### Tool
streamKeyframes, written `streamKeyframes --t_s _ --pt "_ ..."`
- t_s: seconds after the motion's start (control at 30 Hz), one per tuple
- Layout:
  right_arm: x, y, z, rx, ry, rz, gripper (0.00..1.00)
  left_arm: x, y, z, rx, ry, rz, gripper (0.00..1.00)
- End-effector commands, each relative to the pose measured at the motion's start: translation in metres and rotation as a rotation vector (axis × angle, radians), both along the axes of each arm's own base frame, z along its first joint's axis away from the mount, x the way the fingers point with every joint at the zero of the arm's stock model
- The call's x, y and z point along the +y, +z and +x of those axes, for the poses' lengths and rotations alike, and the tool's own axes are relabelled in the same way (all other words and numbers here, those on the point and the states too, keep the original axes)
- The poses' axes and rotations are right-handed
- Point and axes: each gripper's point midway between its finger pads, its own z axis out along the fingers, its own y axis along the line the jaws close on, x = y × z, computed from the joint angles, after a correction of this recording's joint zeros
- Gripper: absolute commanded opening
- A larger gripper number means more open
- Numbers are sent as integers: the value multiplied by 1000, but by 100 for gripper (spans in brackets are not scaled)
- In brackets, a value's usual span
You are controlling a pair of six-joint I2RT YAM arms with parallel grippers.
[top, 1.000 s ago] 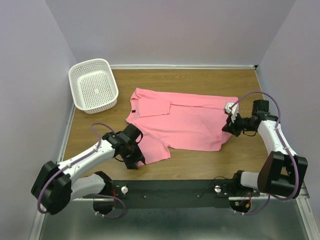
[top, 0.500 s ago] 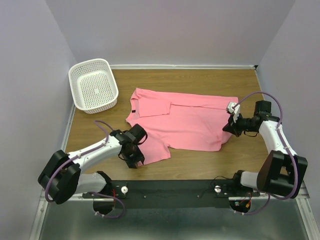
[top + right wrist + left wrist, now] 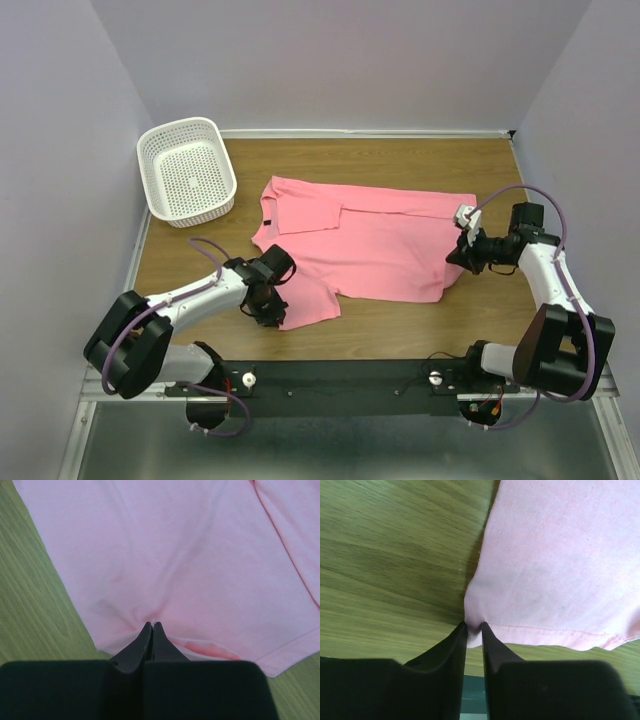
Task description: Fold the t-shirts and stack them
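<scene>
The pink t-shirt point(image 3: 365, 240) lies spread flat across the middle of the wooden table, collar to the left, one sleeve folded over its top. My left gripper point(image 3: 270, 305) is shut on the corner of its near left sleeve, pinching the hem corner point(image 3: 474, 622) between the fingertips at table level. My right gripper point(image 3: 458, 257) is shut on the shirt's right edge near its bottom corner, with a fold of cloth point(image 3: 153, 622) bunched at the fingertips. The shirt fills most of the right wrist view point(image 3: 175, 555).
A white perforated basket point(image 3: 186, 171) stands empty at the back left of the table. Bare wood point(image 3: 400, 325) runs along the near edge between the arms. Purple walls close in left, right and back.
My left gripper has come down onto the sleeve corner and closed on it. The right arm has barely moved and the shirt lies as before.
</scene>
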Motion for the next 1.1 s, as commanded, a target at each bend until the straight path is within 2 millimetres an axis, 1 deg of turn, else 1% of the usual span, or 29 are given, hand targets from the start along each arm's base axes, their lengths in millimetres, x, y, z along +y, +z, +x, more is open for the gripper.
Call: streamKeyframes --t_s 0.0,0.03,0.07,0.13,0.17,0.3,0.33,0.37,0.4,0.47,0.53,0.57,0.6,0.63,0.67,0.73,0.83,0.93,1.07 --pt "-4 6 1 -18 -27 -4 1 6 -4 6 -38 5 17 12" --pt "-4 8 1 -21 -30 -4 1 4 -2 6 -43 -1 3 10" --pt "-4 10 1 -24 -36 -6 1 4 -2 6 -44 -7 -1 3" --pt "-6 14 2 -32 -43 -14 1 -2 4 8 -63 -23 -34 0" --pt "-7 17 2 -36 -54 -22 1 -3 8 8 -72 -38 -43 0" --pt "-14 28 0 -55 -96 -65 1 -8 36 22 -164 -82 -70 0" --pt "-19 30 1 -57 -120 -84 1 -9 44 24 -191 -84 -89 0" --pt "-19 34 2 -70 -121 -87 0 -9 48 24 -204 -85 -98 0" --pt "-23 40 2 -77 -153 -97 1 -12 54 25 -220 -98 -117 0" --pt "-31 47 4 -80 -204 -108 1 -13 63 24 -247 -103 -148 0" --pt "-37 57 5 -104 -240 -120 0 -14 69 20 -254 -112 -173 0" --pt "-44 62 6 -110 -274 -130 1 -14 76 19 -279 -107 -195 0" --pt "-47 65 6 -114 -292 -134 1 -16 77 12 -264 -116 -224 0" --pt "-50 69 7 -121 -307 -136 1 -15 79 9 -268 -116 -235 0" --pt "-55 72 6 -127 -333 -143 1 -15 86 7 -287 -105 -264 0" --pt "-58 77 5 -138 -355 -151 1 -17 94 0 -298 -107 -316 0" --pt "-61 78 3 -132 -387 -157 0 -18 107 -6 -321 -95 -371 0" --pt "-64 78 -1 -133 -413 -166 1 -15 119 -4 -358 -75 -380 0" --pt "-66 69 -8 -114 -441 -183 1 -16 133 -1 -402 -49 -415 0"
